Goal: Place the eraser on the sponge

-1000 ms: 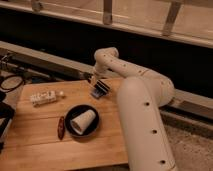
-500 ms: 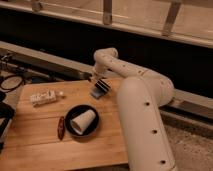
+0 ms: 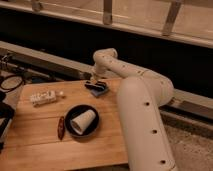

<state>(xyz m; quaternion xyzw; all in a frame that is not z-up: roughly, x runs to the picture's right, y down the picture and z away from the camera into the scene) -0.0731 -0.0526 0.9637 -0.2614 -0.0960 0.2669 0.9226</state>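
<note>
The jaws at eraser (image 3: 94, 86) atop sponge (image 3: 102, 92); white block's (image 3: 42, 97) print unreadable.

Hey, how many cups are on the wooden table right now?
1. The white cup lies on its side in the black bowl, midway along the table. The gripper sits at its far edge over the sponge; the arm could hide another.

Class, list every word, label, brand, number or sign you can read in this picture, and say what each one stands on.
White rectangular block: dark print, too blurred to read.
No other text shows: none on the black bowl, the white cup, the eraser, the sponge, or the gripper just above those two at the far edge of the wooden table.
</note>
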